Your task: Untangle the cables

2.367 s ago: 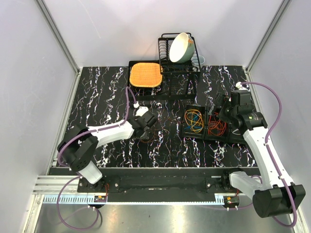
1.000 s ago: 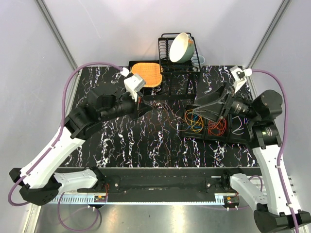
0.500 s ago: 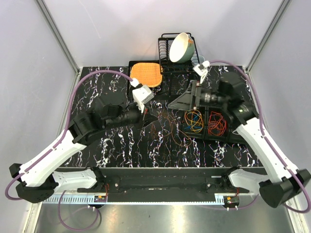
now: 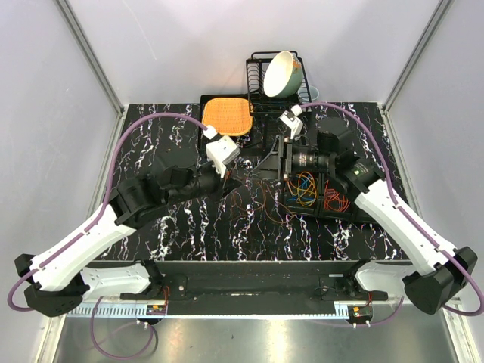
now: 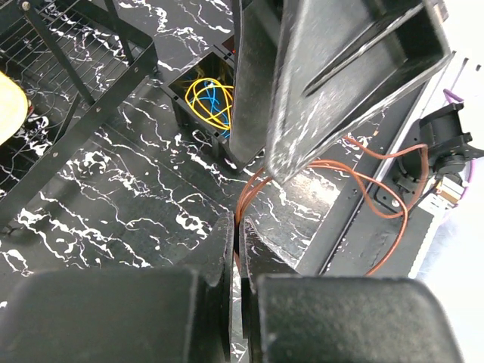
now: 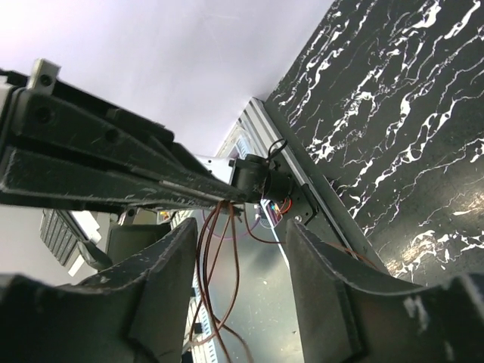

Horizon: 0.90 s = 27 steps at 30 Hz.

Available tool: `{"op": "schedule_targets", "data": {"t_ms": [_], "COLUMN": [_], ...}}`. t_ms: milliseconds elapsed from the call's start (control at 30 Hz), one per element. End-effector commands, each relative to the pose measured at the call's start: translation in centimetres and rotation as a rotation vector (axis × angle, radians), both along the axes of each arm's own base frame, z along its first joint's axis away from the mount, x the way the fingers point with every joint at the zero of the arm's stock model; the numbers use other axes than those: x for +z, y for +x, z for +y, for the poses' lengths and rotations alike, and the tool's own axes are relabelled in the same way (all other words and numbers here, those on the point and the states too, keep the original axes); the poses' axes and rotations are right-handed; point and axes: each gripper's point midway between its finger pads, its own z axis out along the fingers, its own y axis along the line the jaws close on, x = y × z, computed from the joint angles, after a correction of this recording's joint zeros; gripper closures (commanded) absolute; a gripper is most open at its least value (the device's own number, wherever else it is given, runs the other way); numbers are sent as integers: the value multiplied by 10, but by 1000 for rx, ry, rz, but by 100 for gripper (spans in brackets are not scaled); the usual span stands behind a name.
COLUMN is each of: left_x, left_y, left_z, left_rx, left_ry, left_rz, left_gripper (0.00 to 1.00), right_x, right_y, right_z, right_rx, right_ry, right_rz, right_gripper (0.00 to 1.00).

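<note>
My left gripper (image 4: 236, 181) is shut on a bundle of thin brown cables (image 4: 265, 204) and holds it lifted above the middle of the table. In the left wrist view the brown cables (image 5: 355, 178) leave the shut fingertips (image 5: 239, 225) and loop off to the right. My right gripper (image 4: 270, 162) faces the left one, tip to tip, and is open. In the right wrist view, brown cables (image 6: 215, 265) hang in the gap of the right gripper (image 6: 240, 253), close to its left finger (image 6: 155, 280), with nothing pinched. More cables, yellow and blue (image 4: 302, 189) and red and orange (image 4: 337, 199), lie in a black box.
The black divided box (image 4: 321, 214) sits at the right, under the right arm. At the back, a black dish rack (image 4: 261, 106) holds a tilted bowl (image 4: 281, 73). An orange mat (image 4: 227, 116) lies beside it. Grey walls close in both sides.
The right arm has swung left from over the box to meet the left gripper, its jaws narrowing. The left gripper still holds the brown cables, shifted slightly right and nearer.
</note>
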Motion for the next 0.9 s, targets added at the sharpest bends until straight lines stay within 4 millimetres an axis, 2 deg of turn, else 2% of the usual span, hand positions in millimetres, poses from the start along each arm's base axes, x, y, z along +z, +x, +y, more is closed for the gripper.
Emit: {"op": "schedule_targets", "data": {"t_ms": [0, 100, 233, 367, 633, 767, 867], "left_x": [17, 16, 14, 13, 11, 8, 6], "left_y": [3, 5, 8, 11, 22, 26, 27], "left_z": [4, 5, 5, 3, -3, -5, -7], "left_rx": [21, 32, 44, 47, 78, 83, 84], "left_ry": [-36, -31, -21, -11, 10, 21, 27], "left_rz": [-65, -69, -72, -70, -70, -67, -64], "left_gripper": [100, 100, 100, 100, 100, 100, 100], "right_x": [1, 0, -4, -9, -14, -13, -13], "right_y": [4, 4, 4, 1, -5, -8, -7], "right_z": [6, 7, 9, 11, 13, 13, 12], "right_rx": [-9, -7, 2, 19, 55, 72, 67], "right_ry": [6, 5, -1, -4, -2, 0, -1], "right_rz": [-17, -16, -8, 1, 1, -12, -14], "right_gripper": [44, 49, 65, 72, 75, 71, 75]}}
